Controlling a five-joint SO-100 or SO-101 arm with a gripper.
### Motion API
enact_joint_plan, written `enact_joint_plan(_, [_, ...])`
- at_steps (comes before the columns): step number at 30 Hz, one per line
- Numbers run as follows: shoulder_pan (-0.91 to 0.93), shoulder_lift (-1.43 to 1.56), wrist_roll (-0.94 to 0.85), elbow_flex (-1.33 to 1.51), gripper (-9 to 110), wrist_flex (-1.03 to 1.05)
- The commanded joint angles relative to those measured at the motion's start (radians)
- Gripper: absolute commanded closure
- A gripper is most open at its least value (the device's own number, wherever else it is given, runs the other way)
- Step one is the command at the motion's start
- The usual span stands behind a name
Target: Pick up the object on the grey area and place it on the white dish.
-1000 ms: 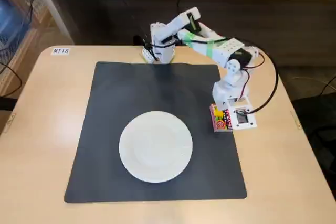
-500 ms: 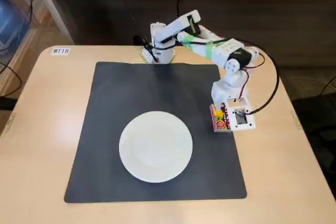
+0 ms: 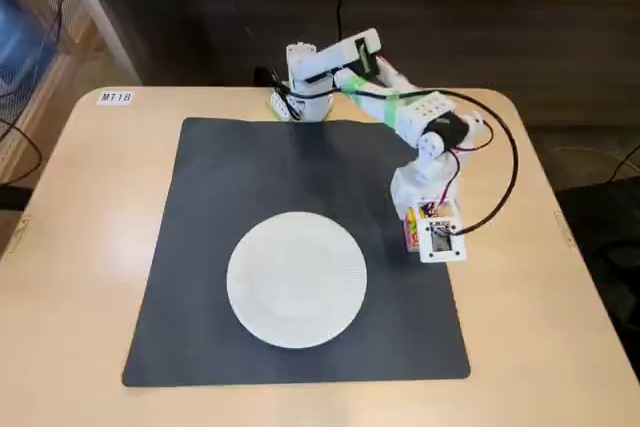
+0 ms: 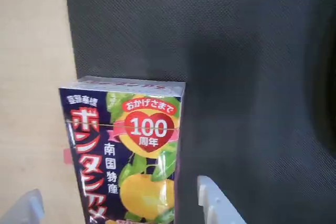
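The object (image 3: pixel 410 230), a small box printed in red, orange and yellow with a purple edge, is at the right side of the grey mat (image 3: pixel 230 177), near the mat's edge. In the wrist view the box (image 4: pixel 126 150) fills the lower middle, on the mat (image 4: pixel 236 51) next to its border with the table (image 4: pixel 31 51). My gripper (image 3: pixel 422 237) is right over the box. In the wrist view my gripper (image 4: pixel 118 208) is open, with one pale fingertip (image 4: pixel 23 208) on each side of the box and a gap on both sides. The white dish (image 3: pixel 296 279) lies on the mat, left of the gripper.
The arm's base (image 3: pixel 300 97) stands at the mat's far edge, and a black cable (image 3: pixel 505 167) loops to the right of the arm. The beige tabletop (image 3: pixel 80 247) surrounds the mat. A label (image 3: pixel 115 97) sits at the far left corner.
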Motion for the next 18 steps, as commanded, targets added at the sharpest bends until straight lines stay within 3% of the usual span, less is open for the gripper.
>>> enact_joint_plan(1, [0.009, 0.002, -0.008, -0.054, 66, 0.003])
enact_joint_plan(9, [-0.009, -0.069, -0.008, -0.069, 69, 0.0])
enact_joint_plan(18, [-0.026, -0.123, 0.012, -0.135, 82, 0.0])
